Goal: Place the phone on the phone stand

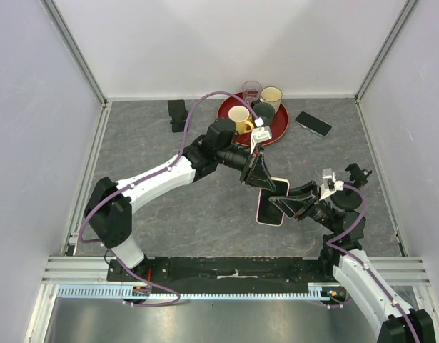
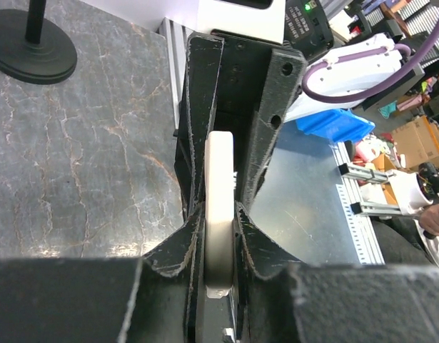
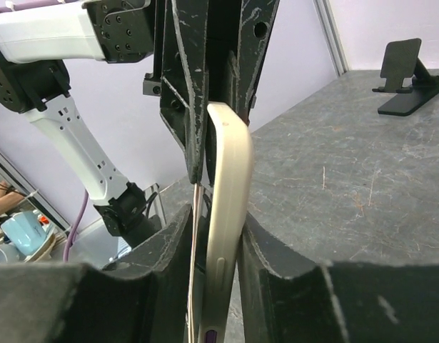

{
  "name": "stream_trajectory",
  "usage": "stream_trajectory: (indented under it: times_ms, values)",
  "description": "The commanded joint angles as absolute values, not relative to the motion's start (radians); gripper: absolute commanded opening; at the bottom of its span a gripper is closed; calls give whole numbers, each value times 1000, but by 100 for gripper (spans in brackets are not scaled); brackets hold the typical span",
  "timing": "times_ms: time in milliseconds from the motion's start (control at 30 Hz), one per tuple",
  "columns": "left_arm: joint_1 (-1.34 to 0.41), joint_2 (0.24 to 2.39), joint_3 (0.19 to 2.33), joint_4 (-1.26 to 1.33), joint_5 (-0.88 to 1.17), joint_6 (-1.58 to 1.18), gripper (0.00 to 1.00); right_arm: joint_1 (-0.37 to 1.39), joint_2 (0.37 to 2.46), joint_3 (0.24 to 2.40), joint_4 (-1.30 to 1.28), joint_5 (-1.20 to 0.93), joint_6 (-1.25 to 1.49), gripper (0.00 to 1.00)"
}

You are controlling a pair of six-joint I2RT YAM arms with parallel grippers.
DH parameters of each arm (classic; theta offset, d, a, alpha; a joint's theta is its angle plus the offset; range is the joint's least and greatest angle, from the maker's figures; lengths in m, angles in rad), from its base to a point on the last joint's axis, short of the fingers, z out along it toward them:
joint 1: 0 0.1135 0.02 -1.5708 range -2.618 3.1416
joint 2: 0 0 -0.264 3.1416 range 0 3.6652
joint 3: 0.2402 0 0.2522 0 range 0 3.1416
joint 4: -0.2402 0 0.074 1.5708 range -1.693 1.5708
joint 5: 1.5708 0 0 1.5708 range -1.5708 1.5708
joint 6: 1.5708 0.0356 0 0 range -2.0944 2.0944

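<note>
**Phone shared between both arms, stand off to the far left**

The cream-cased rectangular phone (image 1: 271, 202) hangs above the grey stone-patterned worktop (image 1: 169, 214) near its middle, long axis running roughly near to far. The left gripper (image 1: 262, 180) is clenched on its far end. The right gripper (image 1: 280, 207) reaches in from the right, its fingers (image 3: 276, 264) flanking the near part. They are still closing on it, and the right wrist view is too tight to confirm contact on both sides.

The black folding phone stand (image 1: 178, 114) sits at the far left, well apart from the phone. It lies on the left arm's side, so that arm is the likelier one to carry the phone there.
</note>
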State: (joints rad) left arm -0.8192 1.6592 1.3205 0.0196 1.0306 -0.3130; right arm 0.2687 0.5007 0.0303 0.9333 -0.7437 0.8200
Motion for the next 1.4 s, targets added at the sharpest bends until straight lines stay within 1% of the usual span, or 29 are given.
stream_trajectory:
  times_ms: [0, 33, 100, 133, 167, 200, 267, 300, 367, 400, 467, 500, 533, 567, 667, 767, 933, 1067, 1100, 1133, 1200, 1367]
  values:
    - [-816, 1603, 1339, 112, 1086, -382, 2, 281, 509, -91, 1029, -761, 830, 30]
    - [-818, 1601, 1338, 115, 1082, -385, 2, 285, 512, -89, 1029, -762, 830, 19]
    - [-818, 1598, 1336, 112, 1040, -393, 3, 287, 514, -90, 1016, -753, 818, 1]
    - [-818, 1600, 1336, 104, 1017, -393, 19, 288, 506, -91, 997, -730, 805, 0]
    - [-816, 1598, 1338, 74, 988, -394, 32, 288, 500, -84, 948, -713, 780, 0]
    - [-816, 1597, 1341, 60, 927, -394, 51, 288, 492, -84, 930, -698, 764, 0]
    - [-819, 1591, 1344, 17, 873, -400, 61, 288, 459, -83, 876, -654, 744, 0]
    - [-822, 1580, 1347, -21, 794, -399, 67, 288, 443, -83, 856, -641, 726, 0]
    - [-842, 1566, 1368, -89, 679, -379, 68, 288, 390, -80, 792, -606, 710, 0]
    - [-851, 1556, 1373, -153, 558, -374, 68, 288, 371, -83, 770, -591, 700, 0]
    - [-889, 1520, 1361, -193, 426, -382, 68, 288, 318, -93, 729, -566, 695, 0]
    - [-906, 1507, 1350, -207, 296, -391, 69, 288, 304, -100, 723, -539, 693, 0]
    - [-923, 1481, 1338, -207, 238, -415, 70, 288, 284, -104, 718, -529, 693, 0]
    - [-960, 1471, 1316, -207, 185, -428, 70, 288, 276, -110, 706, -520, 692, 0]
    - [-1043, 1459, 1327, -247, -83, -462, 72, 288, 275, -115, 696, -509, 689, 0]
    - [-1107, 1469, 1350, -262, -182, -472, 72, 288, 285, -114, 698, -508, 686, 0]
    - [-1175, 1514, 1417, -279, -273, -465, 72, 290, 269, -107, 673, -508, 683, 0]
    - [-1213, 1552, 1453, -284, -333, -460, 76, 288, 224, -106, 629, -497, 680, 0]
    - [-1216, 1566, 1460, -282, -331, -459, 85, 288, 210, -106, 621, -495, 680, 0]
    - [-1223, 1572, 1474, -284, -331, -462, 89, 288, 204, -104, 612, -494, 681, 0]
    - [-1232, 1585, 1489, -287, -336, -462, 93, 288, 195, -106, 606, -499, 683, 0]
    - [-1270, 1621, 1539, -305, -415, -456, 95, 288, 187, -103, 600, -495, 683, 0]
